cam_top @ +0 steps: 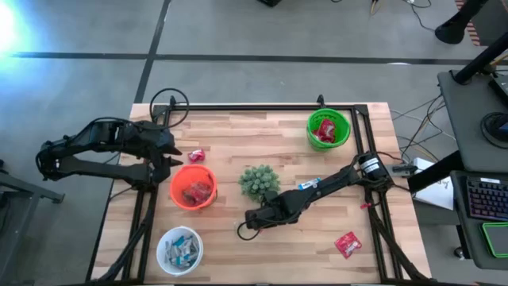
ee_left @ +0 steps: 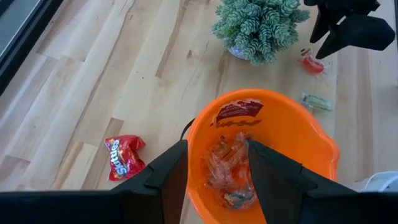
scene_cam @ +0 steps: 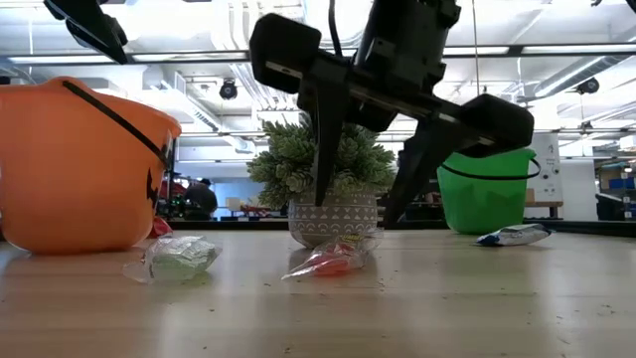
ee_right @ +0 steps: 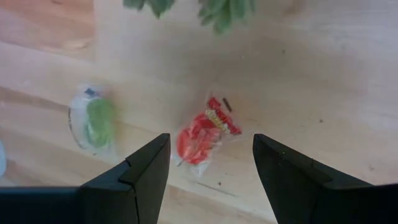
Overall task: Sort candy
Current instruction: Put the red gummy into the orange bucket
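Right tool [ee_right: 210, 163] stands part open at lower centre of the high view, above a red candy [ee_right: 200, 137] on the bench [cam_top: 317, 254]. Left tool [ee_left: 217, 180], part open and empty, hovers over the orange bowl [ee_left: 311, 140].

A spiky green plant [cam_top: 259, 182] in a patterned grey pot stands near the middle of the wooden desk [cam_top: 262, 135]. Right of the desk, a keyboard [cam_top: 484, 199] rests on a dark side table, with loose cables [cam_top: 421, 127] trailing over the grey floor.
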Robot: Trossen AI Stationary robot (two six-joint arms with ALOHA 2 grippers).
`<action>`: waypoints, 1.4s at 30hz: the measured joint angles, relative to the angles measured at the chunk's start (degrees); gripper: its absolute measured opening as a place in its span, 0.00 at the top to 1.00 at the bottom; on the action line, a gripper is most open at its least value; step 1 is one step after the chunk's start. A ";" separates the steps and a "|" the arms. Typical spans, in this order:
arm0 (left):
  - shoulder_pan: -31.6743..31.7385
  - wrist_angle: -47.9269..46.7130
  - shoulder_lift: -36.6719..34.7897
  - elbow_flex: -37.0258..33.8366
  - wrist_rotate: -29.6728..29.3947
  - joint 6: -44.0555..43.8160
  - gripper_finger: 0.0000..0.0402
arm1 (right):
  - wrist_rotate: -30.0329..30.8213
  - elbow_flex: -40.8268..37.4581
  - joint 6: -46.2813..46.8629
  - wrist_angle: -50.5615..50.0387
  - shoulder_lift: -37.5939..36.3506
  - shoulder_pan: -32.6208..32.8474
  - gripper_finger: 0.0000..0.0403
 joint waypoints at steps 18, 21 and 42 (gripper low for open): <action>0.00 -0.04 0.02 0.00 0.00 0.00 0.63 | 0.05 -6.08 -0.67 6.80 0.00 -0.40 0.45; -0.02 -0.04 0.02 0.01 0.00 0.00 0.63 | 0.84 -7.00 -0.70 8.65 0.00 -0.50 0.46; -0.02 0.00 0.07 0.00 0.00 -0.66 0.63 | 1.49 -7.04 -7.94 9.08 -0.11 -0.66 0.98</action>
